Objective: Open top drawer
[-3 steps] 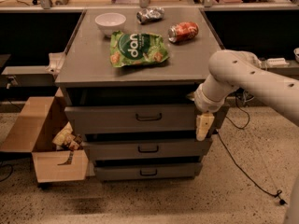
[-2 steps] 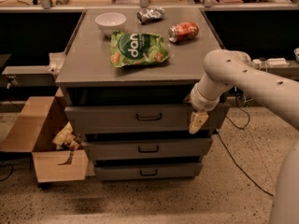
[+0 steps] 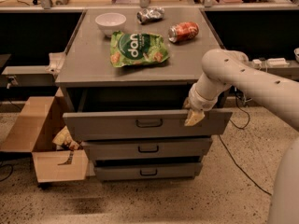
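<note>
Since the gripper (image 3: 194, 117) sits at the right end of the partly open top drawer (image 3: 107, 125) (its hold I cannot tell), well off the handle (image 3: 149, 122), a lopsided pull could jam it.

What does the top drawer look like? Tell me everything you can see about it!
The top drawer is grey and looks like metal, with a wide flat front and a small black bar handle in its middle. It is pulled part-way out, with a dark gap above it under the tabletop. Two shallower drawers sit below. The robot's gripper is at the front's top edge, towards the picture's right.
</note>
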